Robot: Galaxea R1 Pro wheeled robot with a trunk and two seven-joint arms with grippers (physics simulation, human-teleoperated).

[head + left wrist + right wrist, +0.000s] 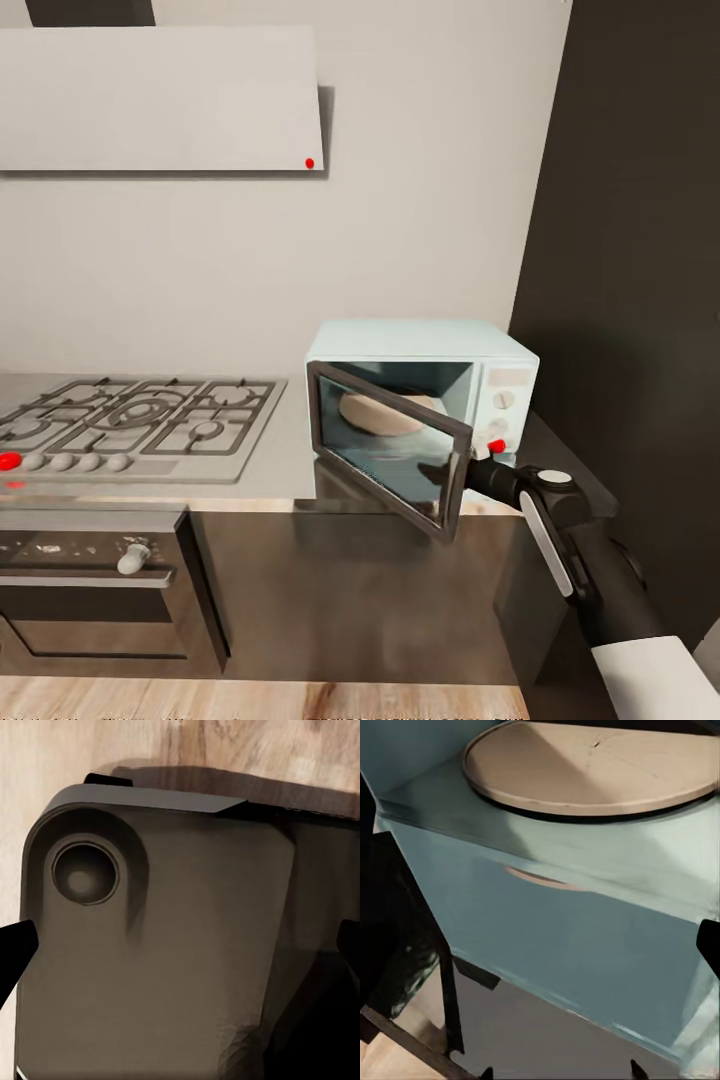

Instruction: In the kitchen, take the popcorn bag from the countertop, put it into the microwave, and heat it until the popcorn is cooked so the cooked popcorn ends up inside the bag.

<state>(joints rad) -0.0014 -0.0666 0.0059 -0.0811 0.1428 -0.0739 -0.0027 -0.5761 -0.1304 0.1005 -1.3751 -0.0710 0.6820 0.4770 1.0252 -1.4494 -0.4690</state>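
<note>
The pale blue microwave (470,355) stands on the grey countertop (292,455) with its dark glass door (390,450) swung partly out. Inside lies a bare tan turntable (385,412), which appears up close in the right wrist view as a tan disc (592,765) above the blue lower front (585,937). My right gripper (478,462) is at the door's free edge, just in front of the knob panel (503,400). Its fingers stand apart, with one fingertip (709,945) at the frame's side, holding nothing. The popcorn bag and the popcorn are out of view. My left gripper (180,945) is open over a dark robot part.
A gas hob (140,420) lies left of the microwave, with a black-and-steel oven (90,590) below it and a white hood (160,100) above. A tall dark cabinet (640,300) walls in the right side. Light wood floor (250,700) runs along the cabinet fronts.
</note>
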